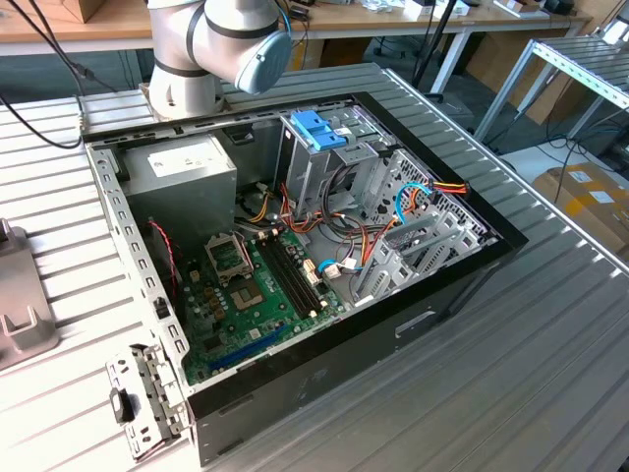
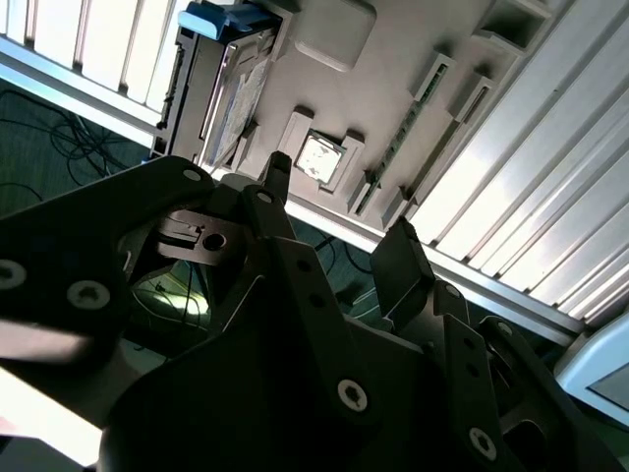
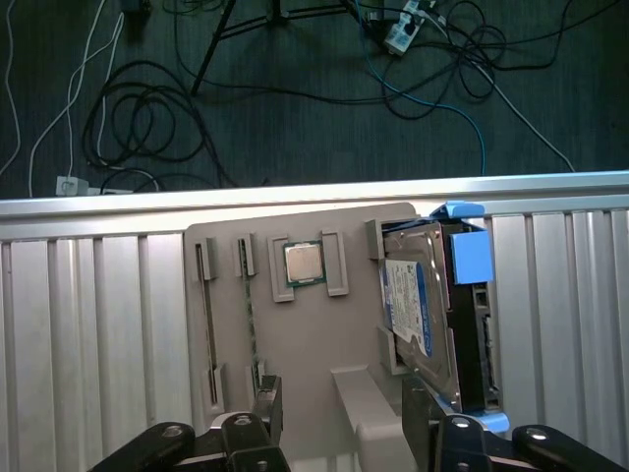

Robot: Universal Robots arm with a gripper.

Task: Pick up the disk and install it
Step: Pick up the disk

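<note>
The disk (image 3: 418, 305) stands on its edge in a slot of a grey holder tray (image 3: 314, 334); it has a white label with a blue band and blue rails. In the second wrist view the disk (image 2: 241, 98) sits at one end of the same tray (image 2: 413, 59). My gripper (image 3: 344, 413) hovers above the tray, open, with nothing between its black fingers. One fingertip (image 3: 423, 408) is close to the disk's near end without touching it. In the second wrist view the gripper (image 2: 339, 221) also shows its fingers spread apart.
An open computer case (image 1: 472, 261) lies on the slatted metal table, with an upright drive cage with a blue top (image 1: 319, 133) and a grey power supply box (image 1: 182, 172). The tray also holds a processor chip (image 3: 305, 264) and a memory stick (image 3: 246, 295). Cables (image 3: 295, 79) lie on the floor beyond the table edge.
</note>
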